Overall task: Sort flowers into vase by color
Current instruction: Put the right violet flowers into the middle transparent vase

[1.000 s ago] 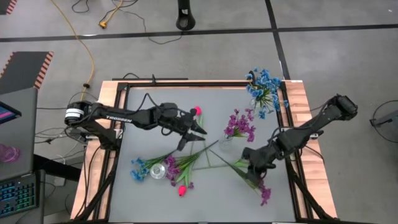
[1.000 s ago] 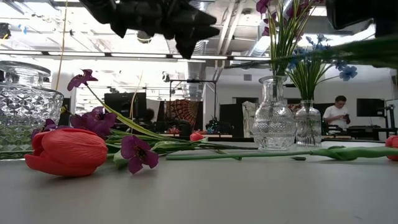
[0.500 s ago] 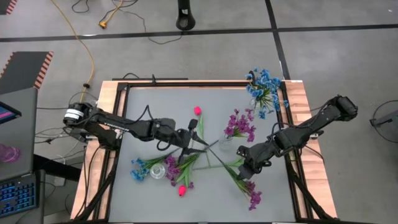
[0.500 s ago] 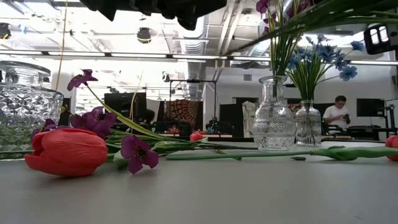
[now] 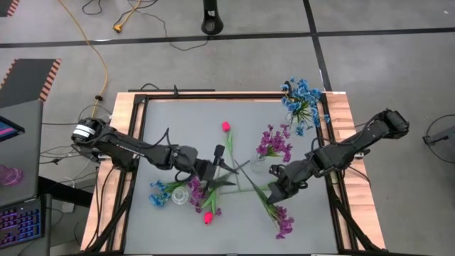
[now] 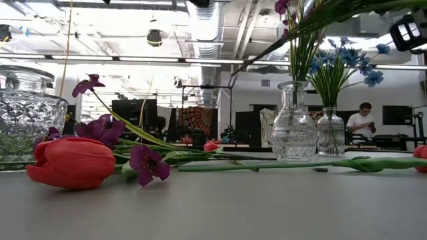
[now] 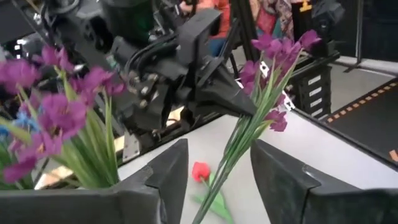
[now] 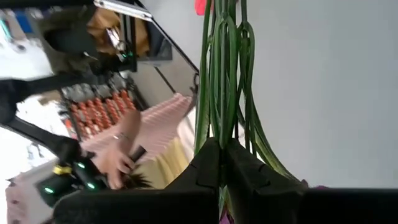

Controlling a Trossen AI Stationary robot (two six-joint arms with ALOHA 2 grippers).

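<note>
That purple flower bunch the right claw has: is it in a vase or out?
Out. The right gripper holds the purple sprig by its stems above the table.

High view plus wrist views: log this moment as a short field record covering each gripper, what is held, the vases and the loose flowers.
left gripper: open, high over mid-table, holding nothing
right gripper: shut on purple sprig, lifted off the table
purple vase: holds purple flowers
blue vase: holds blue flowers, far right corner
third vase: near left, no stems standing in it
loose flowers: red tulip mid-table, another red tulip near front
</note>
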